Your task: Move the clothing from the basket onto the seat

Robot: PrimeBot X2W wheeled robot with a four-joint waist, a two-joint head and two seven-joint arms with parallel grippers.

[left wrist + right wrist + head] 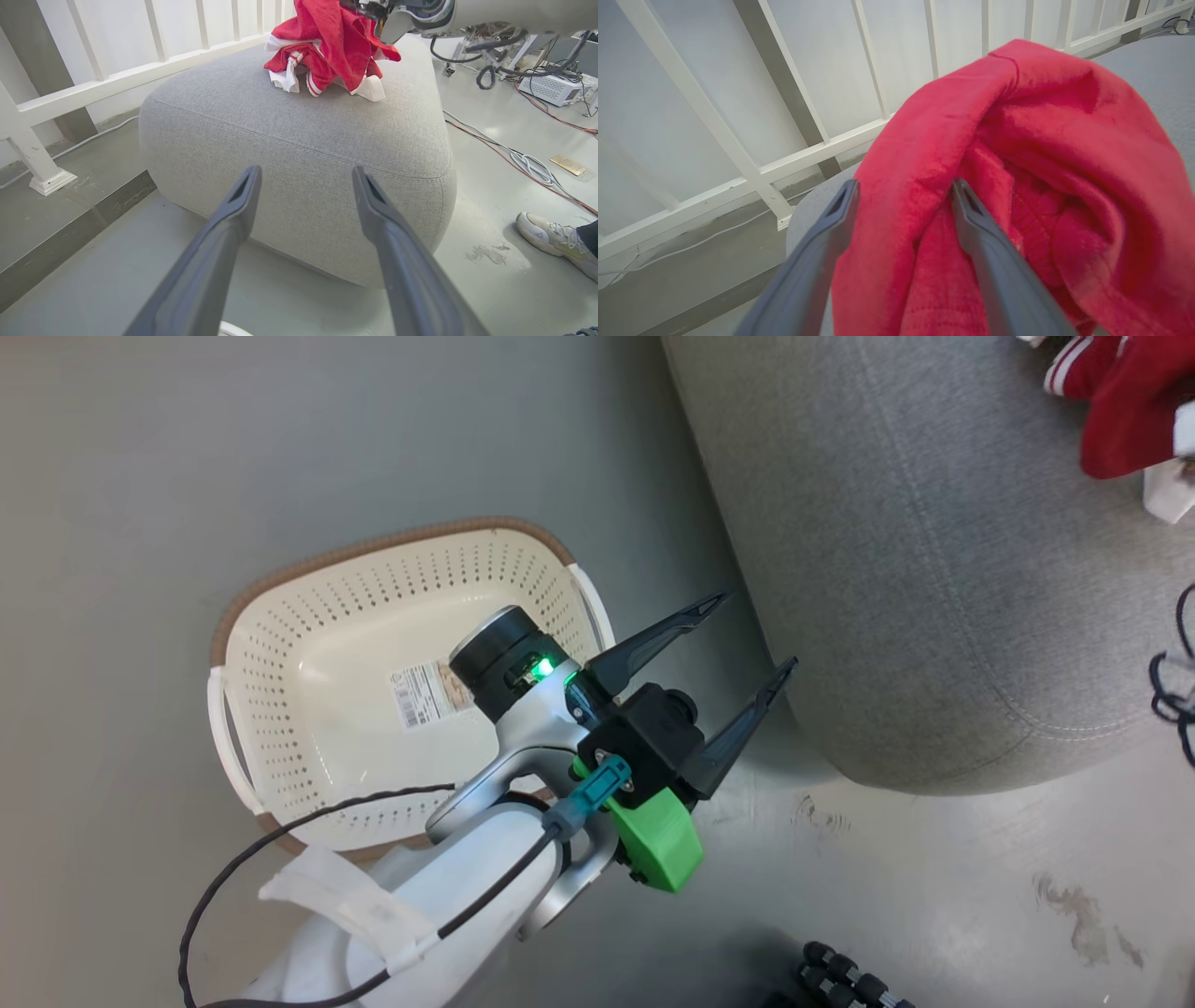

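One basket [308, 616] beside the seat's [915, 569] edge, one clothing [327, 46] heap atop it; left gripper [758, 630] gapes empty, right gripper [904, 184] gapes astride cloth.

floor [140, 476]: grey, glossy, stained | railing [117, 80]: white, slatted | cables [528, 163]: trailing across floor

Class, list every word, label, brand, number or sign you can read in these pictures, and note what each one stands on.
Sticker label on the floor of the basket: rows of print and what looks like a barcode, too small and blurred to read.
Nothing else with legible writing; no text can be quoted.
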